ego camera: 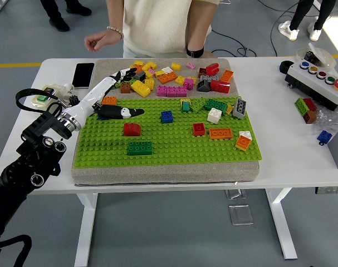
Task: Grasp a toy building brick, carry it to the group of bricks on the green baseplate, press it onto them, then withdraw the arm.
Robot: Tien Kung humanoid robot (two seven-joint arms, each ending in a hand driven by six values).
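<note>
The left robot hand [117, 92] reaches over the green baseplate [166, 133]'s far-left corner, fingers spread and holding nothing, just beside an orange brick [109, 100] lying at that corner.

Single head view from high on the robot's side. Looking forward and down over the white table [157, 181]. Near edge at bottom.

Loose bricks [174, 78] lie behind the baseplate [169, 146].
</note>
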